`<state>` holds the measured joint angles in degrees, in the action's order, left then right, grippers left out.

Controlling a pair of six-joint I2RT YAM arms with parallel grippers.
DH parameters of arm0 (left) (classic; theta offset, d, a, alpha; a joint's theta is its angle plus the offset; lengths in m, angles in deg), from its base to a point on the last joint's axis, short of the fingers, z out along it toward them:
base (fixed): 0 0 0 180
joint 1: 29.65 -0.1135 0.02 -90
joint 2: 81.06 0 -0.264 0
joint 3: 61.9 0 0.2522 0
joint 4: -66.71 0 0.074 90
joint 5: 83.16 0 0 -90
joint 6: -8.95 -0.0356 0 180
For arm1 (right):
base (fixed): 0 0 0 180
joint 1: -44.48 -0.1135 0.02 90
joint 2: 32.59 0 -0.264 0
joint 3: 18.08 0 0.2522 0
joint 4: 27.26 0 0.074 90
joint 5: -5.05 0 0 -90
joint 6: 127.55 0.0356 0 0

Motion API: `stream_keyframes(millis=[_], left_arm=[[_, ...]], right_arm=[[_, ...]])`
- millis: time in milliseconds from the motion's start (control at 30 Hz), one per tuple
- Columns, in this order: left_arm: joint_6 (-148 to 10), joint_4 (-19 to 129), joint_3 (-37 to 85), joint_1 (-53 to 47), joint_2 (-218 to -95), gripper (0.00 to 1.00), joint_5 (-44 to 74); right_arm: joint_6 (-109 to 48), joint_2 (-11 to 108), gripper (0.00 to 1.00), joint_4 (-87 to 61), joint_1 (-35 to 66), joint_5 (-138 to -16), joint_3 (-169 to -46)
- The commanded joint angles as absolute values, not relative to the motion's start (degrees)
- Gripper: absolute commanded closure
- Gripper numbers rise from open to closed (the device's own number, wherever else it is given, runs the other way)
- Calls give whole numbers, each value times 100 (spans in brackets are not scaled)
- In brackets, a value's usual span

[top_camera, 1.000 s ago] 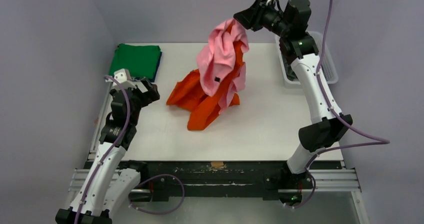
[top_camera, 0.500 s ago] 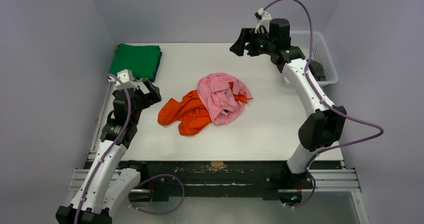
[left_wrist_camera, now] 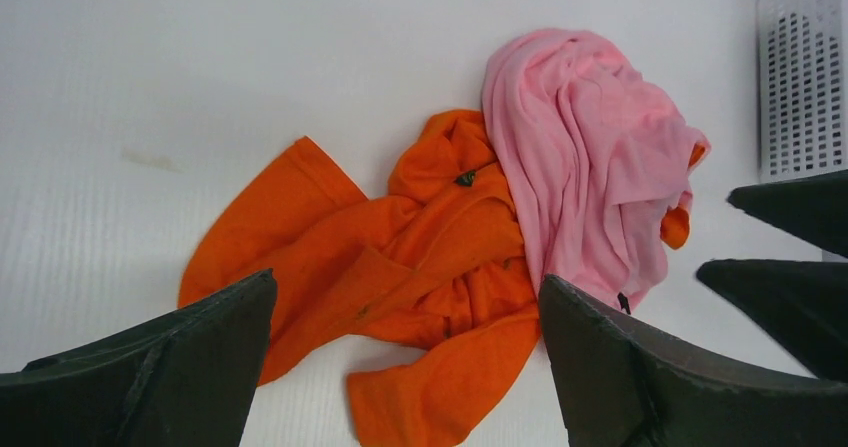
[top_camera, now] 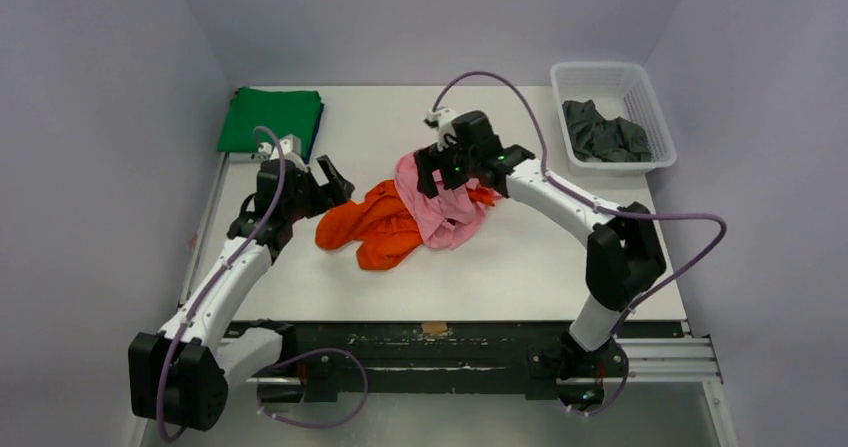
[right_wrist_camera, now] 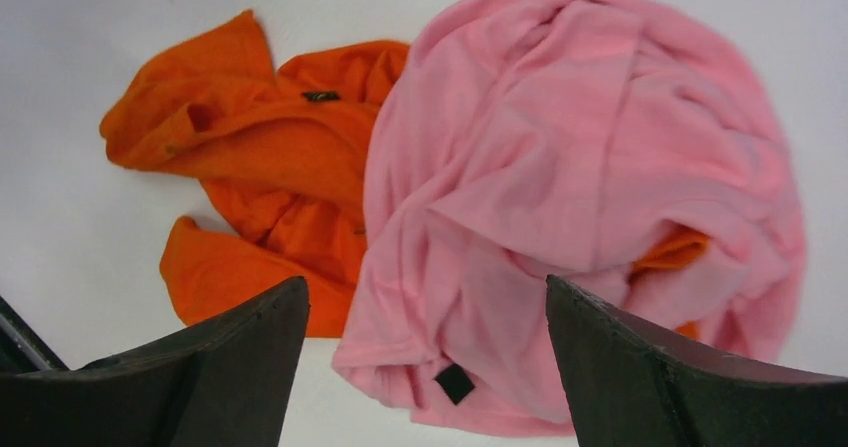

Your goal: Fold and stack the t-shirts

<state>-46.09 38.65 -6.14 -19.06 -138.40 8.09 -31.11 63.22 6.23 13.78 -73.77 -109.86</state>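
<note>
1. The left jaws are spread wide and hold nothing. They hang above the white table [top_camera: 560,237] and point toward the heap of cloth.
2. A crumpled bright orange fabric t-shirt [left_wrist_camera: 400,267] lies on the table, between and just beyond the tips of the left jaws.
3. A crumpled pink fabric t-shirt [left_wrist_camera: 590,157] lies past the right-hand tip of the left jaws. It overlaps one side of the orange shirt.
4. The right jaws are also spread and empty, directly above the pink shirt. In their own wrist view pink cloth fills the gap between the tips, and the orange shirt lies toward the left-hand tip.
5. A folded green fabric t-shirt [top_camera: 270,119] lies well apart from both jaws, beyond the left jaws. A thin dark blue edge [top_camera: 318,127] shows along its side, perhaps a dark blue shirt underneath.
6. A white plastic lattice basket [top_camera: 600,67] sits well apart from the right jaws, with a dark grey bundle of cloth [top_camera: 603,132] inside.
</note>
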Motion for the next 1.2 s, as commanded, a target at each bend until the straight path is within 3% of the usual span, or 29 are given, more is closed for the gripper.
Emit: stream_keyframes(millis=[0, 267, 367, 433, 500, 867, 1167], left_arm=[[-4195, 4429, -577, -1869, -14398, 0, 1767], [-4050, 4852, -549, -1539, -15325, 0, 2140], [-4006, 4982, -538, -1445, -15613, 0, 2192], [-4009, 5054, -526, -1399, -15779, 0, 2181], [-4006, 5115, -504, -1365, -15944, 0, 2183], [-4045, 5087, -170, -1336, -17183, 0, 2247], [-4159, 4729, 95, -1335, -17324, 0, 2068]], right_arm=[[-3465, 6832, 19, 681, 704, -8164, -10944], [-3457, 7620, 38, 843, 418, -9696, -11152], [-3455, 7708, 51, 912, 414, -10062, -11241], [-3418, 7670, 66, 844, 418, -10189, -11225], [-3380, 7560, 100, 668, 416, -10165, -11182], [-3637, 5786, 100, 169, 739, -10886, -12245], [-3171, 6072, 100, 324, 2965, -11079, -14767]])
